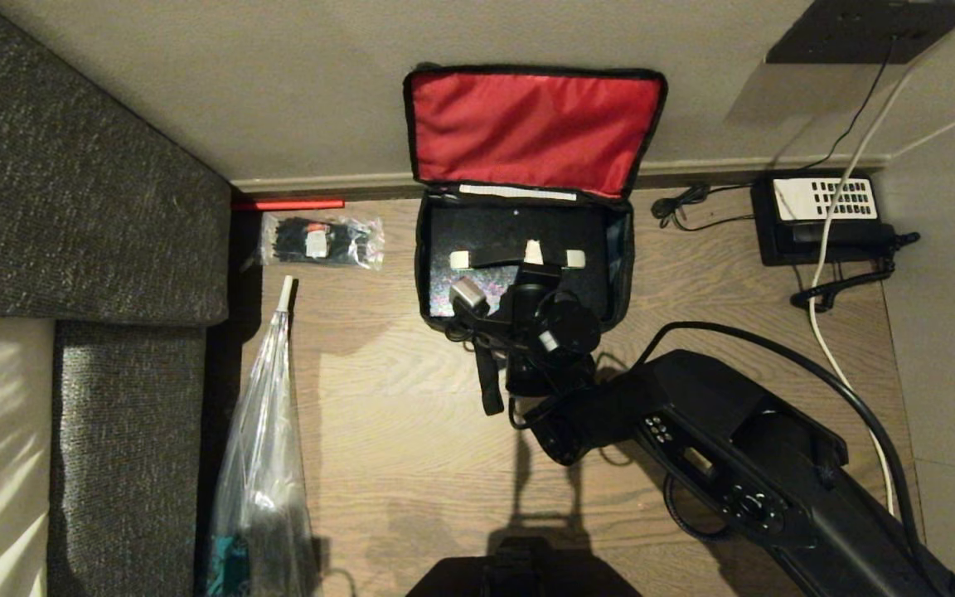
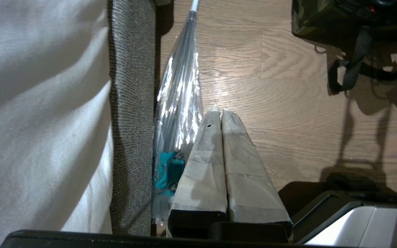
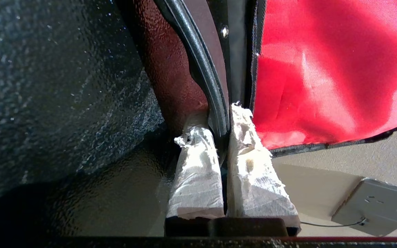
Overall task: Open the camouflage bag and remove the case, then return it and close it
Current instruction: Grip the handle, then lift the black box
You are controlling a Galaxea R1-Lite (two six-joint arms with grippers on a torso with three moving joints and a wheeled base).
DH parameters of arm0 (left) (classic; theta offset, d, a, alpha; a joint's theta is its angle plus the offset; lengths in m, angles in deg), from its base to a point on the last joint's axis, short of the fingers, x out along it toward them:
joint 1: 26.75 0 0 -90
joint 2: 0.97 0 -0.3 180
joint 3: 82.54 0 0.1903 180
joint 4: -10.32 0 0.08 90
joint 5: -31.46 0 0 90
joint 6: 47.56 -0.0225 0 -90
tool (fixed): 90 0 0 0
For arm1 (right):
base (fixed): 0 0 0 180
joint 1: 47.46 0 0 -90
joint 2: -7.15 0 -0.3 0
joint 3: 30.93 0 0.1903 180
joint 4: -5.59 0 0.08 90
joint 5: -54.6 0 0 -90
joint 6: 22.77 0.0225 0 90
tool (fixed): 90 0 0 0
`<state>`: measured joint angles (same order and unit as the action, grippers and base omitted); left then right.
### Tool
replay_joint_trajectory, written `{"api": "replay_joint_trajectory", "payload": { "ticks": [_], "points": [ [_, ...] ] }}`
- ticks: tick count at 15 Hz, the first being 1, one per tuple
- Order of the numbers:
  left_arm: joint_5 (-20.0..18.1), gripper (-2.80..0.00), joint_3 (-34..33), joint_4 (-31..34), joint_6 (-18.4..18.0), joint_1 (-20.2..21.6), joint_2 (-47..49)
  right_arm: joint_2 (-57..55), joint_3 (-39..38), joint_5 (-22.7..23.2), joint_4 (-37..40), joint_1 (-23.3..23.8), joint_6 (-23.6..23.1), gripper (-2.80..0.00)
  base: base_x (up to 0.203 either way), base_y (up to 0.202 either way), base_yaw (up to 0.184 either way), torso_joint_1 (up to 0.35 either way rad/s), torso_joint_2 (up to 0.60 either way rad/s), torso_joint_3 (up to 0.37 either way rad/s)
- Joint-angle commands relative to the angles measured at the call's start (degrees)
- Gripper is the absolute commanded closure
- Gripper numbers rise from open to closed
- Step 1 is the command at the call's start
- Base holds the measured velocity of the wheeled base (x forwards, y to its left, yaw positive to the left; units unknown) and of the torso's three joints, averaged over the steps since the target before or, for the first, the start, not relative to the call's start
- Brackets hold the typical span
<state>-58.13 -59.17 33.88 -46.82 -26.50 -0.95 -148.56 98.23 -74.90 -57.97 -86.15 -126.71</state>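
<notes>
1. Camouflage bag (image 1: 622, 249) lies open on the floor (image 1: 411, 431), red-lined lid (image 1: 531, 128) propped against the wall (image 1: 278, 83). The case (image 1: 494, 236) sits flat inside it.
2. Right gripper (image 3: 223, 137) is down in the bag; its taped fingers (image 3: 198, 165) are pinched narrow on the case's black carrying handle, next to the red lining.
3. Risk: the bite is only fingertip-deep on the handle strap, so the case could slip out on the lift.
4. Risk: the case nearly fills the bag. A skewed pull could jam it on the side walls and drag the bag along.
5. Risk: a bump could drop the lid forward onto the arm.
6. Room: wall just behind, telephone (image 1: 826, 220) and cables to the right, packet of ties (image 1: 322, 240) and clear plastic bag (image 1: 266, 448) to the left. Bare floor toward the robot is the best set-down spot.
7. Left gripper (image 2: 221, 117) is parked by the sofa (image 2: 131, 103), fingers together, holding nothing.
</notes>
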Motion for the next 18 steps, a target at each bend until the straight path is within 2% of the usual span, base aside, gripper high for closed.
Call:
{"api": "replay_joint_trajectory", "payload": {
  "ticks": [1,18],
  "points": [
    [0.03,0.00,-0.18,-0.02,0.05,0.02,-0.11,-0.03,0.21,-0.05,-0.73,-0.07,-0.48,0.00,0.000,0.000,0.000,0.000,0.00,0.000],
    [0.03,0.00,-0.18,-0.02,0.05,0.02,-0.11,-1.13,1.61,-0.05,-0.73,-0.15,-0.48,0.00,0.000,0.000,0.000,0.000,0.00,0.000]
  ]
}}
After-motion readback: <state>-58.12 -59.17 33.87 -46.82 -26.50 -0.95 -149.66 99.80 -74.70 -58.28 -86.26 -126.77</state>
